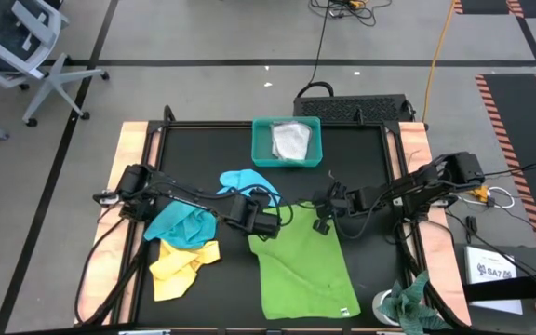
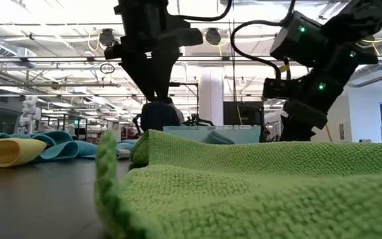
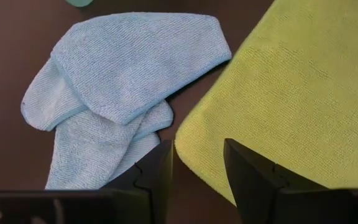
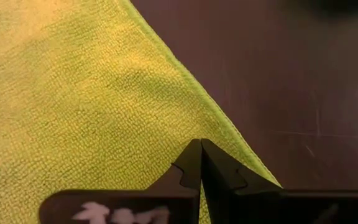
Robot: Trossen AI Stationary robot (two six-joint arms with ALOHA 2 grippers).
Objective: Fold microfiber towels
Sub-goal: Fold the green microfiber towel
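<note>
**Lime green towel spread at the table's front centre**

The lime green towel (image 1: 305,265) lies flat before you on the dark table (image 1: 361,149). Your left gripper (image 1: 275,223) hangs at its far left corner, fingers (image 3: 157,177) spread astride the edge. Your right gripper (image 1: 322,223) sits over the far right edge, fingers pressed together, pinching nothing visible. The light blue towel (image 1: 249,181), turquoise towel (image 1: 180,223) and yellow towel (image 1: 180,265) lie crumpled to the left. A pale grey towel (image 1: 291,141) rests in the teal tray (image 1: 261,149).
</note>
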